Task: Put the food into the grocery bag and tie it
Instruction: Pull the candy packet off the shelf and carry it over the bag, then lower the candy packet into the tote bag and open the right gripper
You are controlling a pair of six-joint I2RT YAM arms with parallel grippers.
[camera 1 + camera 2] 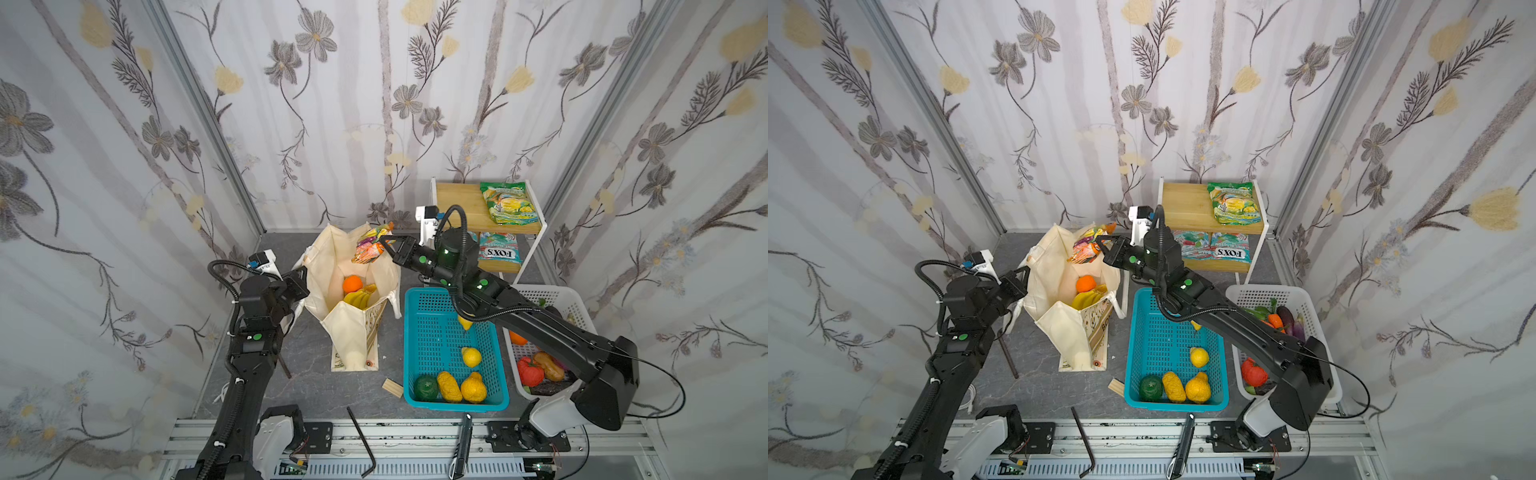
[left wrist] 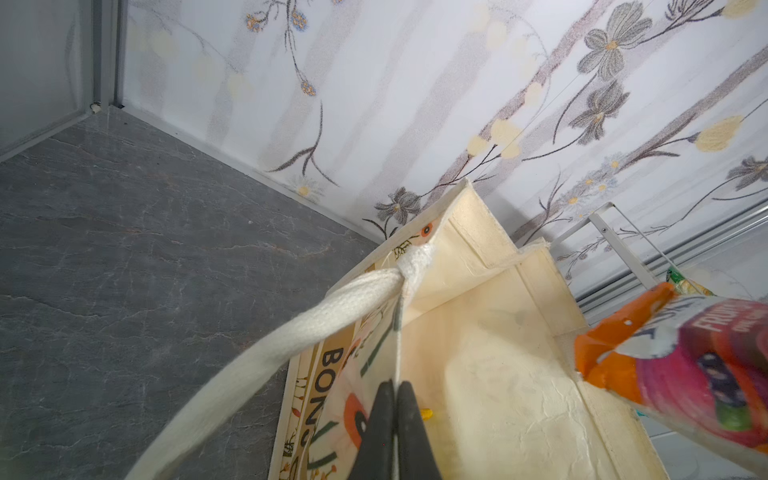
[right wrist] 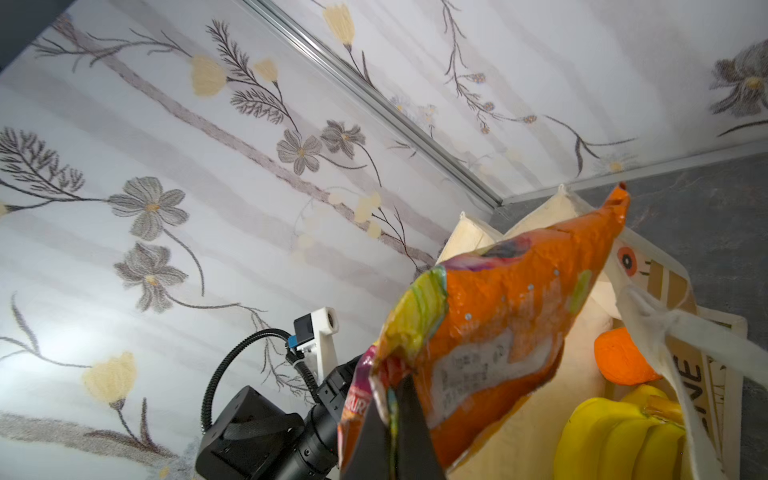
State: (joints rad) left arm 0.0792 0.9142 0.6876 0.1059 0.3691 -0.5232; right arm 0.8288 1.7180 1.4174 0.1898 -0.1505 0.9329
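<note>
Grey tabletop (image 1: 311,374): right gripper (image 1: 384,243) clamped on orange packet (image 1: 368,249), just above open tote (image 1: 357,332).

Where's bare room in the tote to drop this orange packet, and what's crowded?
Bare bag floor shows between the orange and the far wall of the tote, below the held orange packet. The near end is crowded: orange and banana bunch lie side by side.

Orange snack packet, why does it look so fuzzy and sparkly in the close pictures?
Right wrist view: the orange snack packet hangs very near the lens, so its label blurs, and tiny bright specks dot the crinkly foil. Left wrist view: its lettering looks soft too. Both top views: it is small, with no glare.
</note>
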